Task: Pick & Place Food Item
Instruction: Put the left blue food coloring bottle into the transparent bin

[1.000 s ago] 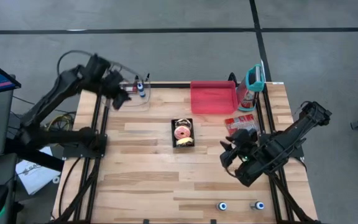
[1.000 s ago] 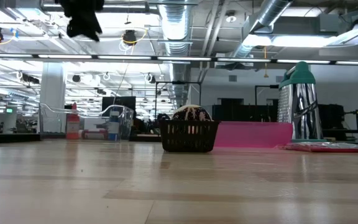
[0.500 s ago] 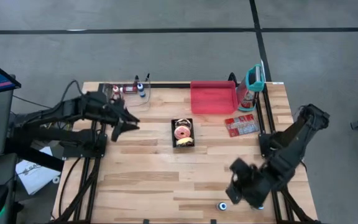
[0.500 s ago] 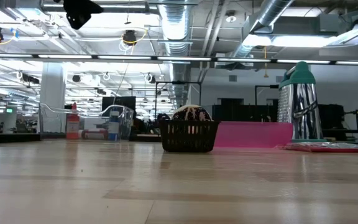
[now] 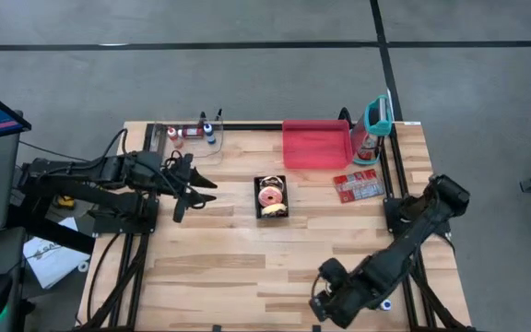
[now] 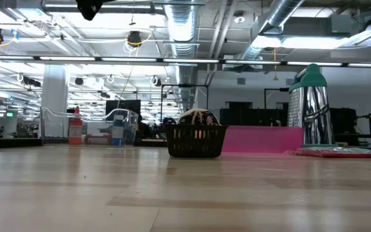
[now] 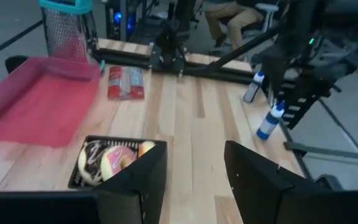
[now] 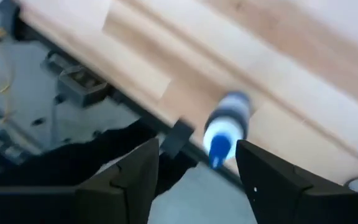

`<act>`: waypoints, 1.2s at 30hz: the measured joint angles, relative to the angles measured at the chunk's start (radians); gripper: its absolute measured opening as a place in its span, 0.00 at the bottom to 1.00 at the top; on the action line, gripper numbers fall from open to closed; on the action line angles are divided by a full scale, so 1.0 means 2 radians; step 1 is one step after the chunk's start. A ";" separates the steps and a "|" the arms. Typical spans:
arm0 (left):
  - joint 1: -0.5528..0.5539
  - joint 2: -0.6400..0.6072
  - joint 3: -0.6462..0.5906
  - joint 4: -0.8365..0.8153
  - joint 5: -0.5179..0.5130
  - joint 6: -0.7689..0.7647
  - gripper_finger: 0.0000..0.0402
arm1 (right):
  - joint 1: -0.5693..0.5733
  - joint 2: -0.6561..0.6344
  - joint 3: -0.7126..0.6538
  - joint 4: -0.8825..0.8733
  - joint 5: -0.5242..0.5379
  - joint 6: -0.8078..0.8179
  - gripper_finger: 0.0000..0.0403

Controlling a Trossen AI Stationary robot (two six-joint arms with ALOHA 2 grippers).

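A black basket [image 5: 272, 196] stands mid-table, holding a pink-frosted donut [image 7: 118, 158], a chocolate one [image 7: 92, 163] and a yellowish piece. My left gripper [image 5: 203, 191] hovers left of it, pointing roughly level at it, open and empty; in its wrist view [image 7: 194, 149] the basket [image 7: 79, 179] lies just ahead of one finger. My right gripper [image 5: 325, 300] is over the table's near edge, tipped down, open [image 8: 197, 146]. A small blue-capped bottle [image 8: 225, 127] on the table shows beyond its fingers.
A red tray [image 5: 316, 143], a metal grater [image 5: 376, 120] and a red snack packet [image 5: 358, 185] sit at the far right. Small bottles [image 5: 208, 130] stand at the far left corner. Another small bottle [image 5: 385, 303] stands near the front right edge.
My left gripper has swung from the far left corner toward the near side and the basket, turning to point at it. My right gripper has gone from beside the snack packet to the table's near edge, lowering and tipping downward.
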 joint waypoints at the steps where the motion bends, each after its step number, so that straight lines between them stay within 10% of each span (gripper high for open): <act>1: -0.001 0.000 0.000 0.003 -0.001 -0.004 0.39 | -0.004 0.006 0.006 -0.011 -0.001 0.000 0.52; 36: -0.007 0.000 0.000 0.019 -0.007 -0.010 0.38 | 0.007 0.080 0.013 -0.020 -0.025 0.064 0.44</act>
